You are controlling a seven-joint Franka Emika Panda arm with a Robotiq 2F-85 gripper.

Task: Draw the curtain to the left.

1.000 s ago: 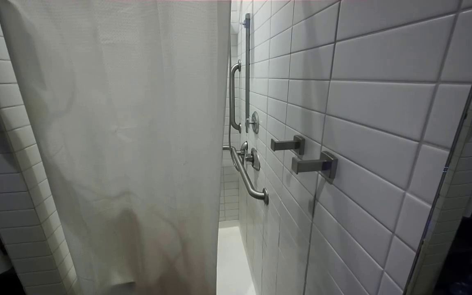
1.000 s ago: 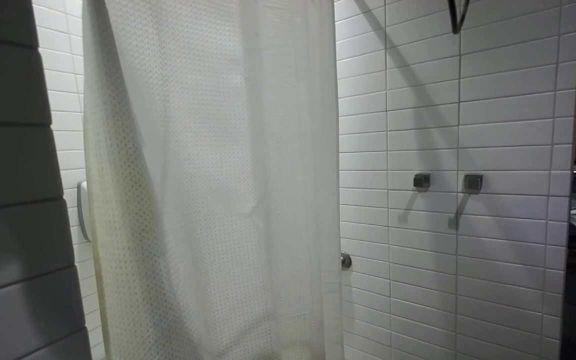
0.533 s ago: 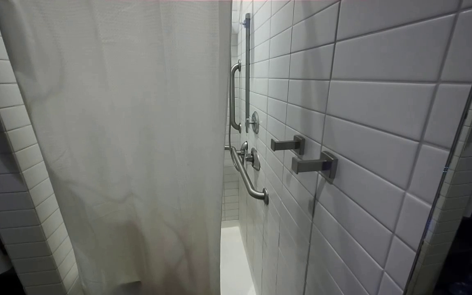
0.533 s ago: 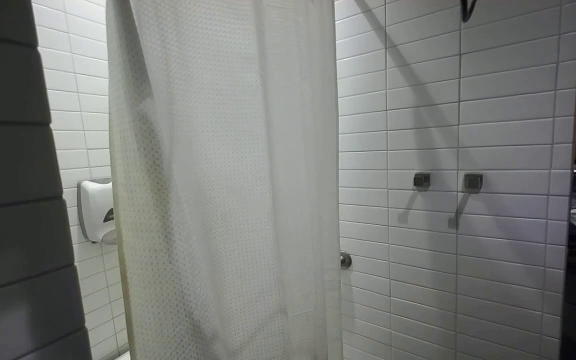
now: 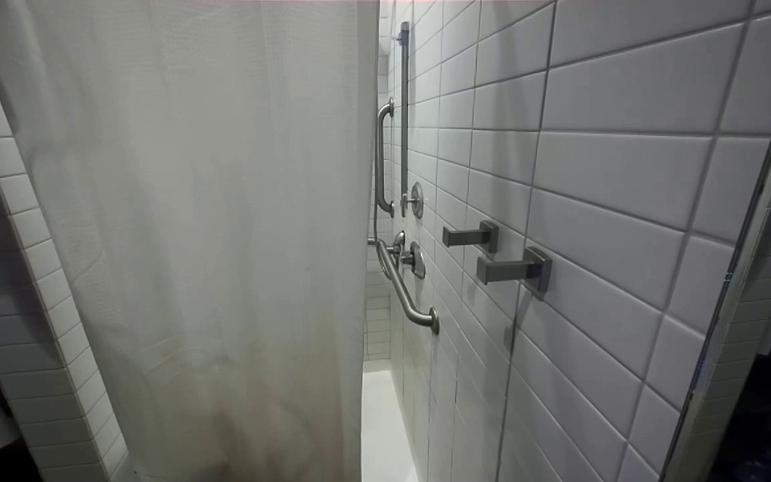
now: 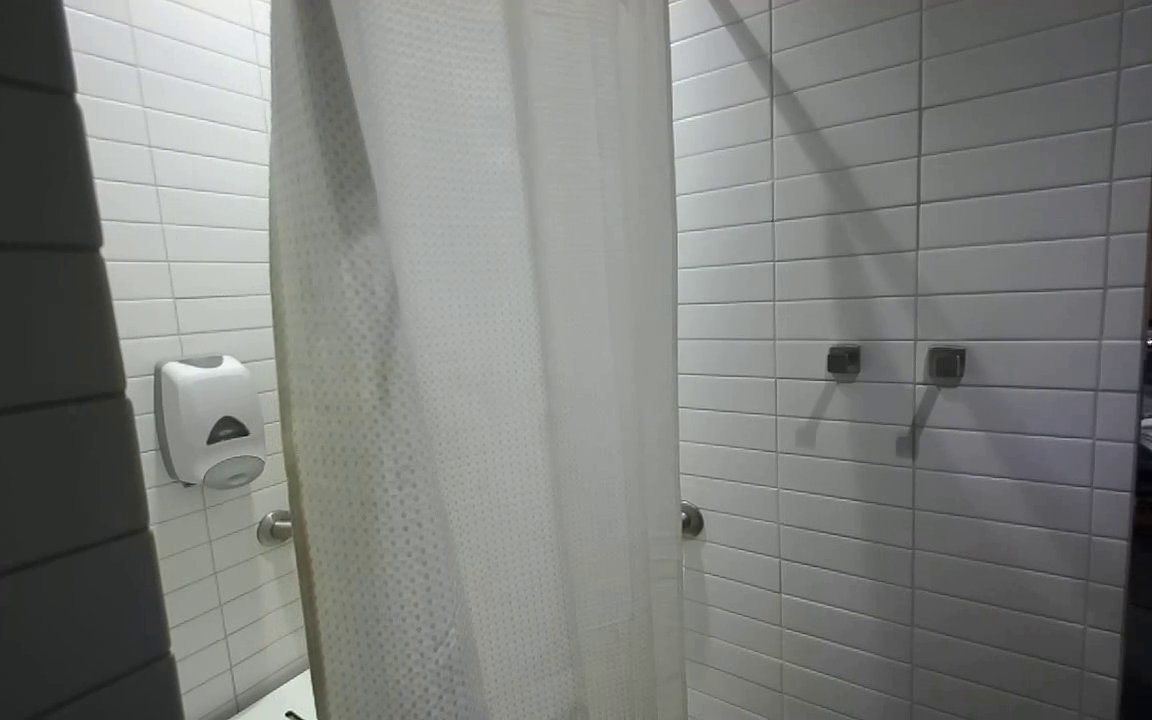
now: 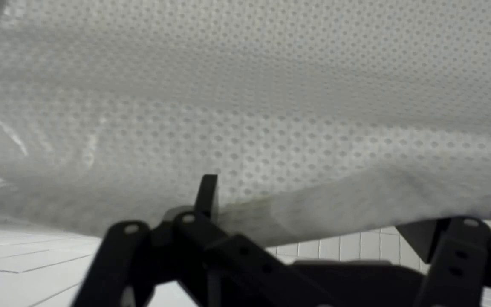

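Observation:
The curtain (image 5: 205, 201) hangs tall and off-white in both exterior views. Its dotted cloth leaves tiled wall showing on either side in an exterior view (image 6: 476, 330). In the wrist view the curtain (image 7: 271, 94) fills most of the picture, its loose hem or edge slanting across the space between my fingers. My gripper (image 7: 311, 202) is spread wide there, a finger (image 7: 206, 196) on the left and the other on the right, whose tip the cloth hides. The jaws do not pinch the fabric. Neither exterior view shows the gripper.
Two square metal hooks (image 5: 516, 269) jut from the white tiled wall (image 5: 620, 181). Steel grab bars (image 5: 405, 291) and shower valves (image 5: 415, 260) are fixed deeper inside. A soap dispenser (image 6: 211, 420) hangs on the tiles left of the curtain in an exterior view.
The curtain's left edge has swung right in an exterior view, uncovering the soap dispenser and a bar mount. A dark loop at the top has left both exterior views.

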